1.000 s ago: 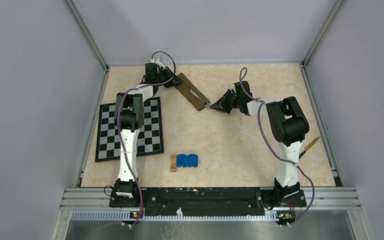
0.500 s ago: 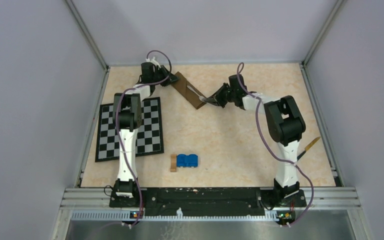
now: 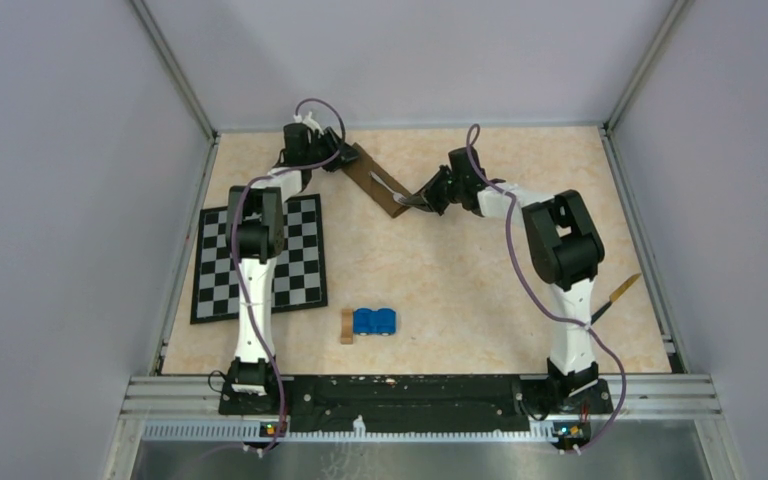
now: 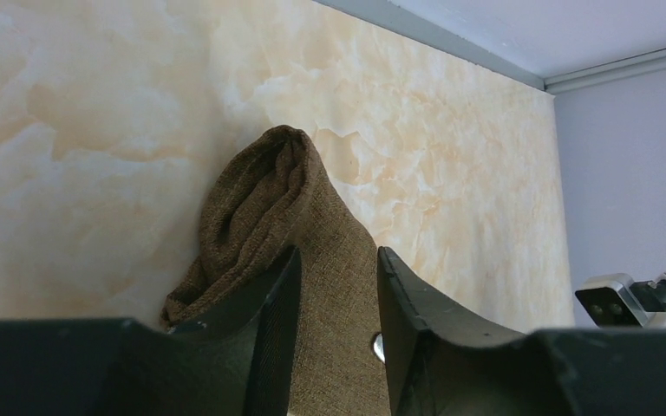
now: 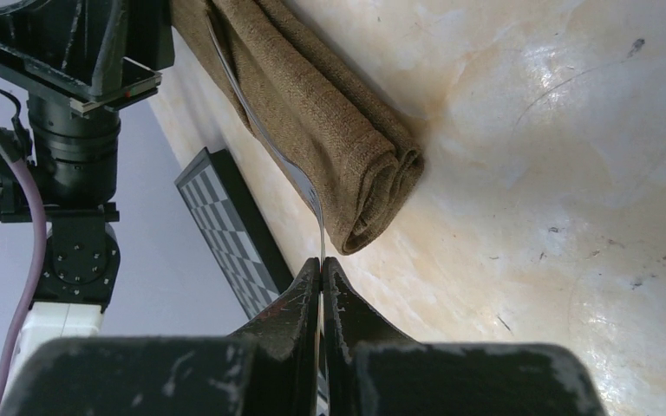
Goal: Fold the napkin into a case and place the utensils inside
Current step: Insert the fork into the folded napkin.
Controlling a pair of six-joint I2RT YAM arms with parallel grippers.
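The case (image 3: 372, 180) lies slantwise near the table's (image 3: 480, 290) far edge, left of the middle. The left gripper (image 4: 336, 260) sits over its far end, its fingers a narrow way apart with cloth in the gap; whether they pinch it I cannot tell. The right gripper (image 5: 322, 264), fingers pressed together, holds a thin silver utensil (image 5: 308, 192) that lies along the folds at the case's near end. A checkered mat (image 3: 300, 270) lies by the left edge.

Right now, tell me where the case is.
In the top view the case lies diagonally at the table's far middle, left gripper at its far end, right gripper, shut on a utensil, at its near end.
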